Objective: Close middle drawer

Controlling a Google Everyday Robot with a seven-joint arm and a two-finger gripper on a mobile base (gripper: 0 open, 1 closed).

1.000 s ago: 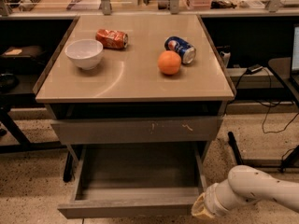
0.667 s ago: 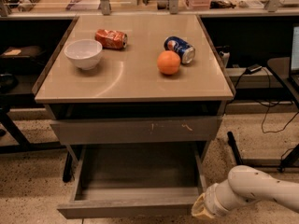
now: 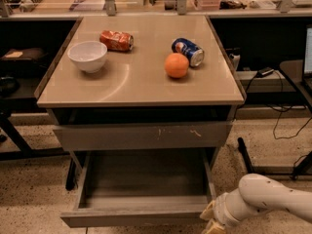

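The middle drawer (image 3: 141,179) is pulled far out below the table top, and its bare grey box interior is empty. Its plain front panel (image 3: 131,218) runs along the bottom of the view. My gripper (image 3: 212,219) is at the bottom right, right at the right end of that front panel, at the end of my white arm (image 3: 273,199). The gripper's tip is cut off by the bottom edge of the view. Above the open drawer is a larger drawer front with pale scratch marks (image 3: 141,135), pushed in.
On the table top (image 3: 136,77) stand a white bowl (image 3: 87,56), a red crushed can (image 3: 117,40), an orange (image 3: 176,65) and a blue can (image 3: 188,51) on its side. Cables and black furniture legs (image 3: 273,126) are on the floor to the right.
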